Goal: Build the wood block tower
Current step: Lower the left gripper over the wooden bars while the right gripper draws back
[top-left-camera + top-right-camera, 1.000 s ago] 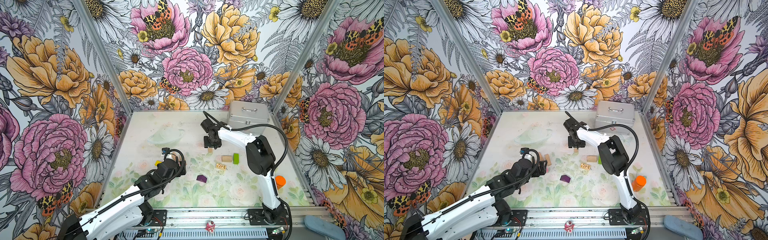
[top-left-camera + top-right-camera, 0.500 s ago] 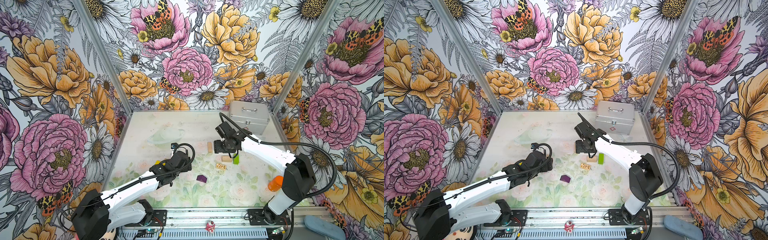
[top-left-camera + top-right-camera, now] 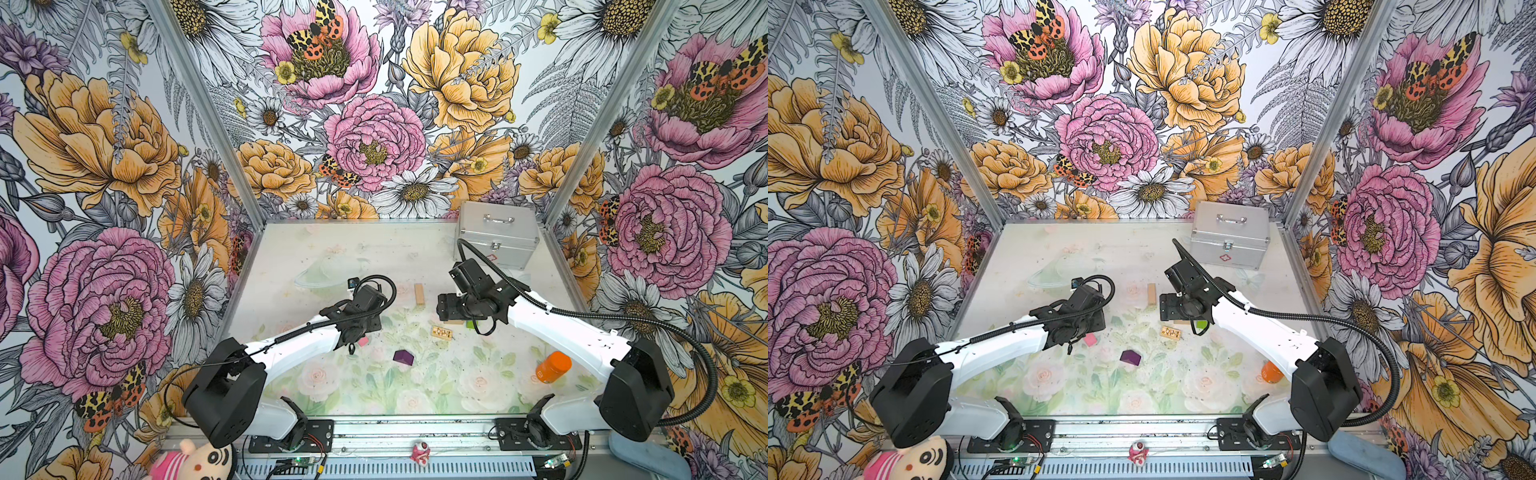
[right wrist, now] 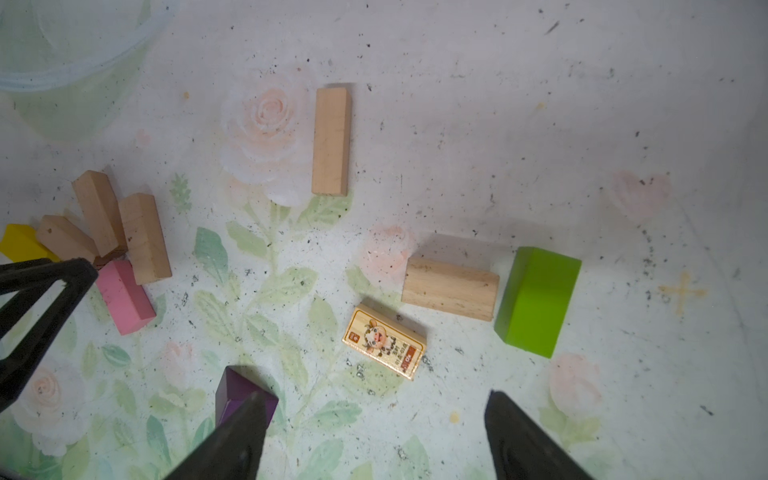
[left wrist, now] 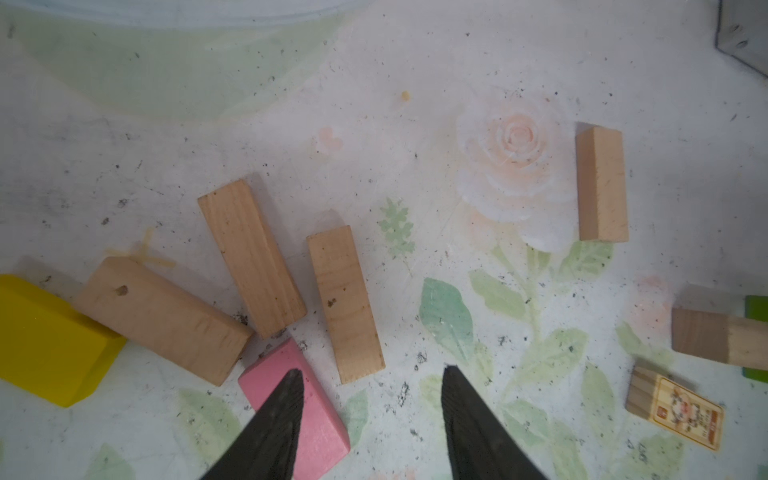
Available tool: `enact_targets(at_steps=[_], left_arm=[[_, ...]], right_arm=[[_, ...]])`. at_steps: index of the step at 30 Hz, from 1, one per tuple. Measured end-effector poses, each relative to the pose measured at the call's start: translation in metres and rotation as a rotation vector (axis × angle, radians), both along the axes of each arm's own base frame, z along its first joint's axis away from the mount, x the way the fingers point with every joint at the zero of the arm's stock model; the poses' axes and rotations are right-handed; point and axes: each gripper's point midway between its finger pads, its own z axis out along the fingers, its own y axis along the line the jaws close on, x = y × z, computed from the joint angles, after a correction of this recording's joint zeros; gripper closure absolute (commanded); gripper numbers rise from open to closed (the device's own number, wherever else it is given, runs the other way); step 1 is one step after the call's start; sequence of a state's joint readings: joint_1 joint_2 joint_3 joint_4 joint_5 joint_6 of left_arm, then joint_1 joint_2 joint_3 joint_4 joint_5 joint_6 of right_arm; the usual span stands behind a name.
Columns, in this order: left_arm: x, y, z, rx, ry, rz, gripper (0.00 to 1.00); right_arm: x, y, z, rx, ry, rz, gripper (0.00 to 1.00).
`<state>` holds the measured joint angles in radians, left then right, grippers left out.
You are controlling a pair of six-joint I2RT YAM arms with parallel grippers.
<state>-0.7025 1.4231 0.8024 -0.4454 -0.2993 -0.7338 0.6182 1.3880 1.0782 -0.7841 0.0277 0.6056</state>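
Note:
No tower is in view; the wood blocks lie singly on the table. In the left wrist view a yellow block [image 5: 45, 340], three tan planks [image 5: 251, 257] and a pink block [image 5: 307, 411] are bunched together. My left gripper [image 5: 372, 370] is open over them, one finger above the pink block and nothing between the fingers. My right gripper [image 4: 376, 394] is open above bare mat. The purple block [image 4: 239, 392] sits partly behind one of its fingers. Ahead of it lie a printed block [image 4: 384, 347], a tan block [image 4: 451, 289], a green block [image 4: 538, 301] and a lone plank [image 4: 331, 141].
A silver case [image 3: 498, 239] stands at the back right. An orange bottle [image 3: 552, 367] lies at the front right beside the right arm. In both top views the purple block [image 3: 1130, 357] sits between the two arms, and the lone plank [image 3: 419, 294] lies mid-table.
My right gripper left the lone plank on the table, swung right and toward the front, and opened wider. My left arm reached toward the middle over the block cluster, and its jaws narrowed.

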Motion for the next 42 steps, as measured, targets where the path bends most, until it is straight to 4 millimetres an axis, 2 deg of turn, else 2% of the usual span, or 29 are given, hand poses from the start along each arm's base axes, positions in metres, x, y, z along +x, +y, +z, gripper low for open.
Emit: enact_targets(at_steps=[5, 10, 21, 27, 34, 42], left_arm=[[0.004, -0.006, -0.017, 0.020, 0.046, 0.011, 0.44], [0.005, -0.006, -0.028, 0.037, 0.075, 0.024, 0.38], [0.009, -0.009, -0.042, 0.058, 0.107, 0.036, 0.38], [0.014, -0.004, -0.042, 0.058, 0.108, 0.055, 0.38], [0.018, -0.003, -0.048, 0.069, 0.120, 0.063, 0.42], [0.023, -0.005, -0.054, 0.089, 0.129, 0.052, 0.60]], right_arm=[[-0.003, -0.008, 0.012, 0.036, -0.036, -0.011, 0.10], [0.000, -0.013, 0.025, 0.065, -0.070, -0.018, 0.10], [-0.003, -0.018, 0.014, 0.060, -0.043, -0.020, 0.10], [-0.002, -0.020, 0.014, 0.065, -0.040, -0.026, 0.10], [-0.002, -0.021, 0.014, 0.066, -0.040, -0.030, 0.10], [-0.002, -0.021, 0.013, 0.064, -0.038, -0.030, 0.10]])
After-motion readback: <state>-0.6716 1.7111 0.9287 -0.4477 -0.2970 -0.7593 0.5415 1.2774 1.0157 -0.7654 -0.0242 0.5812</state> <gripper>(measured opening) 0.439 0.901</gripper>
